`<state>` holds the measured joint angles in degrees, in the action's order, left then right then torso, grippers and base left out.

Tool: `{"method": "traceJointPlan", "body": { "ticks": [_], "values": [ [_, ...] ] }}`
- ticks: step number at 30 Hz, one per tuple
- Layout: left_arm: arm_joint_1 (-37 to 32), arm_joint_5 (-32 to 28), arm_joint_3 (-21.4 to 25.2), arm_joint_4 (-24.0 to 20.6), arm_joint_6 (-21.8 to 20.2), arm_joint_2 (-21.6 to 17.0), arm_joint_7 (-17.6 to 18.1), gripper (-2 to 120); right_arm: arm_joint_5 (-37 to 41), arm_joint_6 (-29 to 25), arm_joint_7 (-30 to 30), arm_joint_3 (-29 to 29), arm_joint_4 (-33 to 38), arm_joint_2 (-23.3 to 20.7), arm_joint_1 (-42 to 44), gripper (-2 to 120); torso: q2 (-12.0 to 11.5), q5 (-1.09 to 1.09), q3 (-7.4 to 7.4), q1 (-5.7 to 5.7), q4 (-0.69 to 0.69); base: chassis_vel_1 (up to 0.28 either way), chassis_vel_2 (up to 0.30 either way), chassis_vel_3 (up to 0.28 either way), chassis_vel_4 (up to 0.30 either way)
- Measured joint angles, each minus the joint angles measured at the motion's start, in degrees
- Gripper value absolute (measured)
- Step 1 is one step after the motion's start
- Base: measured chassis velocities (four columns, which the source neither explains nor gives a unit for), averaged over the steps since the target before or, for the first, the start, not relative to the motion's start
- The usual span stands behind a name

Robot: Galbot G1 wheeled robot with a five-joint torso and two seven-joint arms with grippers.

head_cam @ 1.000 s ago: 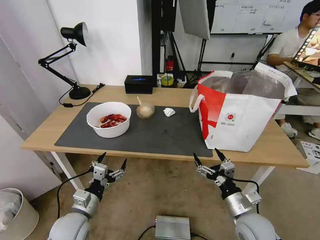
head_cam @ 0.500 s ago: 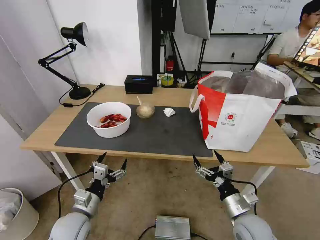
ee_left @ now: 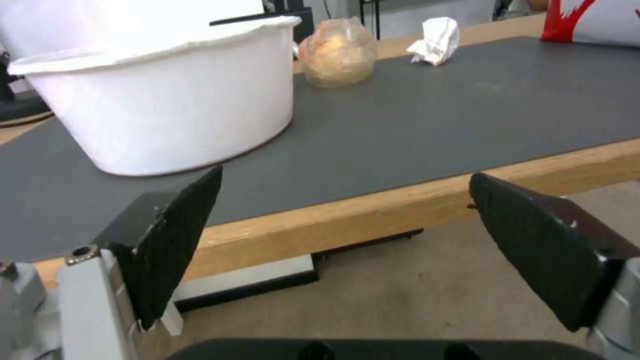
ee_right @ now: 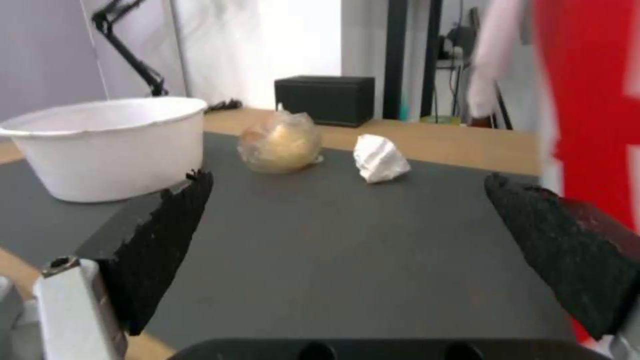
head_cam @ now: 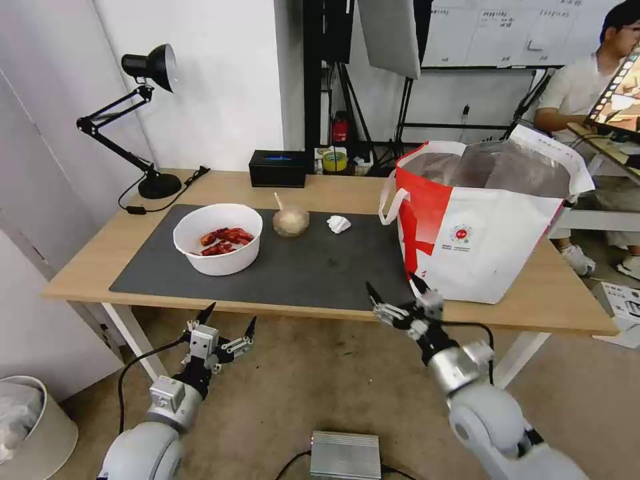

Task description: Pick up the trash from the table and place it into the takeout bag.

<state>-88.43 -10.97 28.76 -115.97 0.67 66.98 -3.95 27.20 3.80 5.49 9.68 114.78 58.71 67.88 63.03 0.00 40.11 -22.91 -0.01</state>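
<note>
You are bringing the right gripper in over the near edge of the long light-wood table, jaws spread wide and holding nothing, beside the lower front corner of the boxy white-and-red takeout bag. The left gripper is hanging parked below the table edge, also spread and empty.

From the right wrist view, the crumpled white tissue is sitting almost centred between your jaws, well ahead on the dark grey mat; it looks like the likely target. The small round beige plastic-wrapped item is just beside it, and the white round bowl of red crayfish shells lies further left.

Be keeping the approach low and straight so the tissue stays centred, and steer clear of the wrapped item. The tissue is light and soft, so close gently around its bulk rather than pinching a loose fold.
</note>
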Motion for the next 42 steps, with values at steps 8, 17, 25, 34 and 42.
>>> {"method": "traceJointPlan", "body": {
  "ticks": [8,17,25,34,42],
  "values": [
    [-0.5,0.1,0.8,-0.1,0.0,-0.2,0.0,100,0.9,12.3,8.7,-9.4,-4.5,0.0,-14.7,100,0.0,-0.01,-0.01,0.00,0.01,0.000,0.000,0.000,0.000],
    [-1.2,0.2,1.6,-0.2,0.1,0.1,0.0,100,5.8,17.5,15.1,-19.6,-14.3,2.6,-29.5,100,0.0,0.00,0.00,-0.01,0.01,0.000,0.000,0.000,0.000],
    [-1.3,1.2,1.1,0.3,0.3,1.2,0.0,100,8.1,20.1,19.9,-25.1,-28.0,9.0,-41.7,100,0.0,0.00,0.00,-0.01,0.01,0.000,0.000,0.000,0.000],
    [-1.7,1.6,1.3,0.7,1.4,1.3,-0.1,100,9.0,21.9,21.8,-26.8,-41.2,16.2,-48.0,100,0.0,-0.01,0.00,-0.01,0.01,0.000,0.000,0.000,0.000],
    [-1.8,1.6,1.3,0.7,1.4,1.2,-0.1,100,8.6,22.1,21.8,-26.3,-49.7,21.5,-51.0,100,0.0,-0.01,-0.01,-0.01,0.01,0.000,0.000,0.000,0.000]
  ]
}}
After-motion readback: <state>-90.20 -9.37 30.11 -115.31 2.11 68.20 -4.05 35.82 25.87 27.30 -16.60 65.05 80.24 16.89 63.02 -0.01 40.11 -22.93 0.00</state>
